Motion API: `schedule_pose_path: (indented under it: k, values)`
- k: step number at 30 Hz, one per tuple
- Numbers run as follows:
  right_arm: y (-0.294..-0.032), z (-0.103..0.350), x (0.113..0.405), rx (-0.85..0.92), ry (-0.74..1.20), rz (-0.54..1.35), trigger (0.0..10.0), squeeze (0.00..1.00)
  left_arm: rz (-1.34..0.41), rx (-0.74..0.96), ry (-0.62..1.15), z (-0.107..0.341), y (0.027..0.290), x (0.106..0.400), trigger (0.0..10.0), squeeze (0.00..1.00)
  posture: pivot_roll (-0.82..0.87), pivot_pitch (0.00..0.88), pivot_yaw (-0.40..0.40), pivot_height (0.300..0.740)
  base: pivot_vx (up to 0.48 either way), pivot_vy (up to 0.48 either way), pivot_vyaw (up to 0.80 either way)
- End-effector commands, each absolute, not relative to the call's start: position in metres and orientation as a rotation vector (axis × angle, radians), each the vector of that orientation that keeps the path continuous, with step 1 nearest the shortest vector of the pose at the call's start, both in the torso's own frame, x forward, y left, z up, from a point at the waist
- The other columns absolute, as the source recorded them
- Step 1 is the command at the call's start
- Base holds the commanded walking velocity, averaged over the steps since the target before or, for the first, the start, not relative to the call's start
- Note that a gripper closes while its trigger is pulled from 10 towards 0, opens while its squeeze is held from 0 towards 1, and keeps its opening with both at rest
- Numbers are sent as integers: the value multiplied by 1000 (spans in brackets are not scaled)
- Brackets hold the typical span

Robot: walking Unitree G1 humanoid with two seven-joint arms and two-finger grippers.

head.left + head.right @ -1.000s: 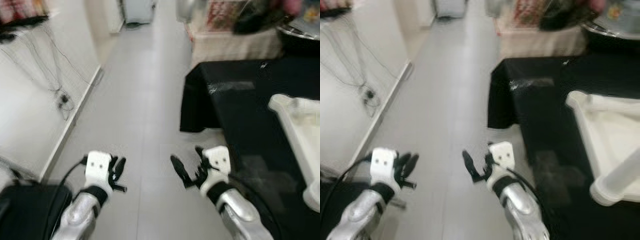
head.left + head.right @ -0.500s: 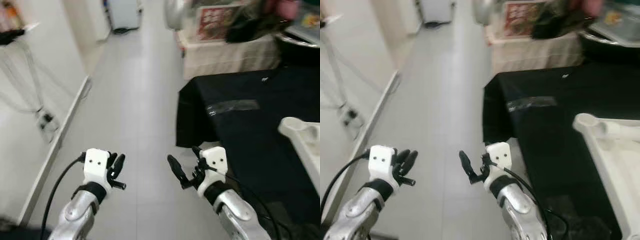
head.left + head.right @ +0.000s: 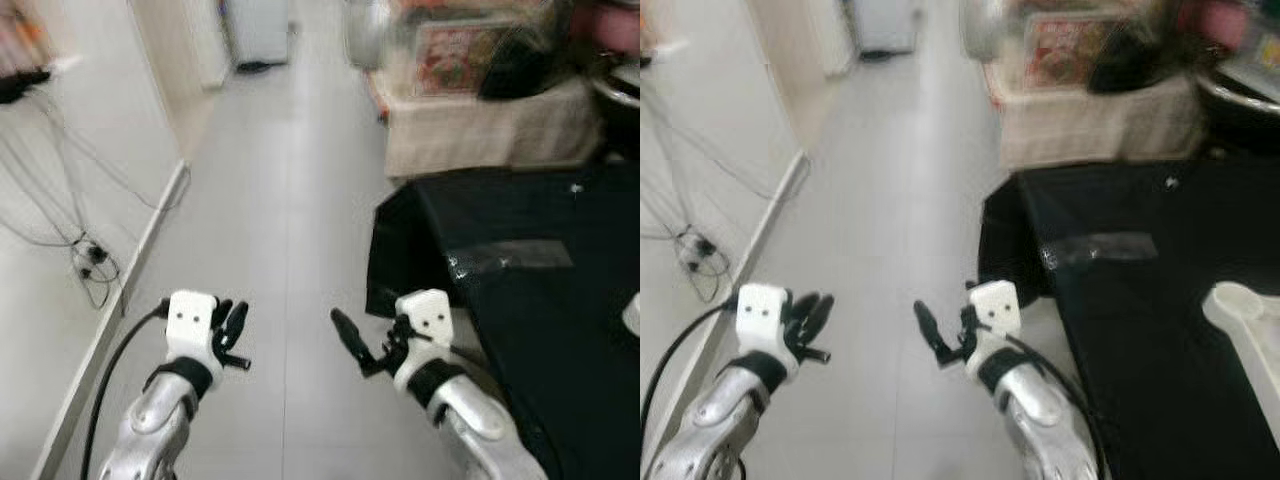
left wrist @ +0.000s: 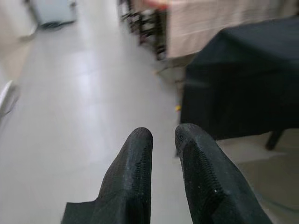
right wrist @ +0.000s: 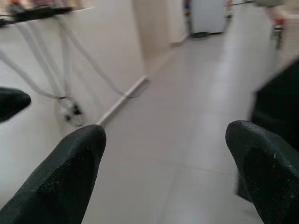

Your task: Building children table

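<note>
Table part, white, on black cloth; left gripper closed, right gripper spread.

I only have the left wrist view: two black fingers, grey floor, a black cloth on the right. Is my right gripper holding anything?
Observer: No, the right gripper is open and empty, held over the floor.
Operator: Any table parts in sight?
Observer: A white part lies on the black cloth, toward the robot's right.
Operator: What's along the left side?
Observer: A white wall with loose cables hanging down against it.
</note>
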State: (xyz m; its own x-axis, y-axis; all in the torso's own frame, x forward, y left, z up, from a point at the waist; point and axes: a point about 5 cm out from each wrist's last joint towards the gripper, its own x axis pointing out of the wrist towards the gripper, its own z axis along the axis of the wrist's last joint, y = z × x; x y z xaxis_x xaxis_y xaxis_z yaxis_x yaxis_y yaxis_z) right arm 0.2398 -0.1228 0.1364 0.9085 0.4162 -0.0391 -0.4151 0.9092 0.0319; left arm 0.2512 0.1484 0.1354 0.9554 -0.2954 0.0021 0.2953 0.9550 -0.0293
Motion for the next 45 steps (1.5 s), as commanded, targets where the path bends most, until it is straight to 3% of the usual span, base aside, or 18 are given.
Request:
schedule_pose_path:
  k: [1,14,25,34,45]
  values:
    - [-124,137,241,28,50,424,10000,0,-307,-34,17,132,148,251,10000,0,-32,85,41,740,379,0,0]
    - [-127,141,244,7,46,409,10000,0,-292,-40,15,134,147,255,10000,0,-49,92,45,740,361,0,0]
    - [-130,170,271,-35,-54,405,10000,0,-338,-33,9,135,139,256,10000,0,-57,95,27,740,0,0,0]
    - [-113,153,261,-41,-8,457,10000,0,-362,-16,29,127,136,254,10000,0,-66,98,39,740,0,0,0]
    - [-107,144,261,-19,24,480,10000,0,-366,14,30,126,137,256,10000,0,-47,91,46,740,0,0,-800]
